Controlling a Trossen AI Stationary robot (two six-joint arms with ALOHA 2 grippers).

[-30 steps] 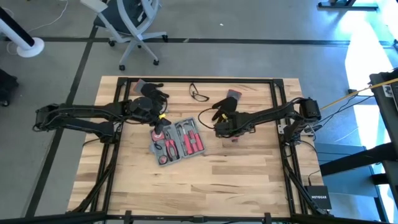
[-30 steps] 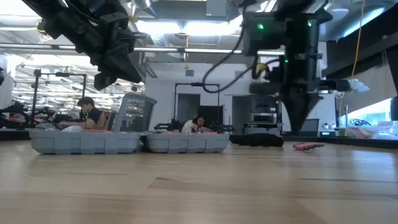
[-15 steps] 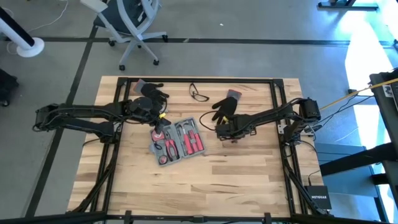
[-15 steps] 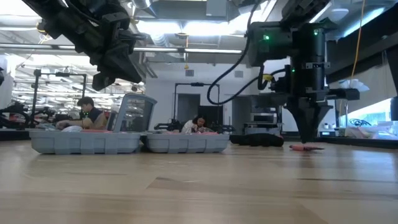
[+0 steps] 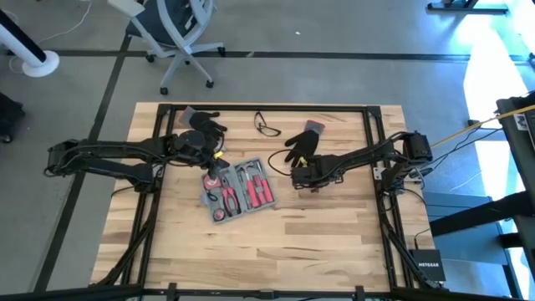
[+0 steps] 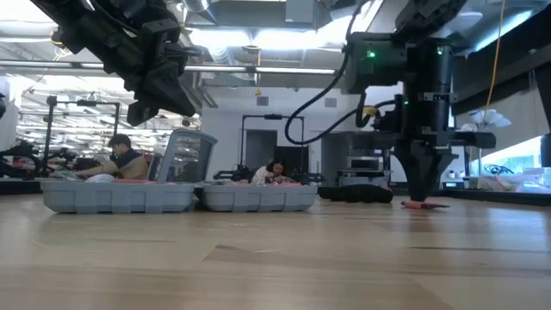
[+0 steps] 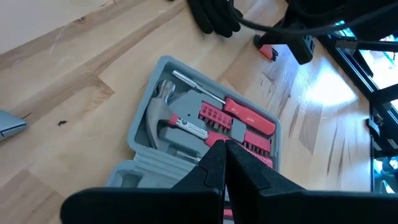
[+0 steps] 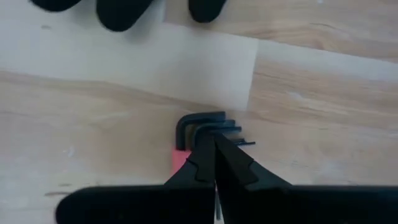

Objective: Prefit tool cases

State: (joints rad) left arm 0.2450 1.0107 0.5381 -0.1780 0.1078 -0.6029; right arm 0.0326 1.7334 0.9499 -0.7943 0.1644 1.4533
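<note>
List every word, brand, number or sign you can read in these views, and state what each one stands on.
"NETGEAR": on the small black box on the floor, beyond the table's right front corner, in the high view.
Nothing else is readable: the open tool case and its tools show no legible marking, and any signs in the room behind, seen in the low view, are too blurred to read.

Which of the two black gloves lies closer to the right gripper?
The black glove at the table's far middle, just beyond the right gripper; the other glove lies by the left arm.
</note>
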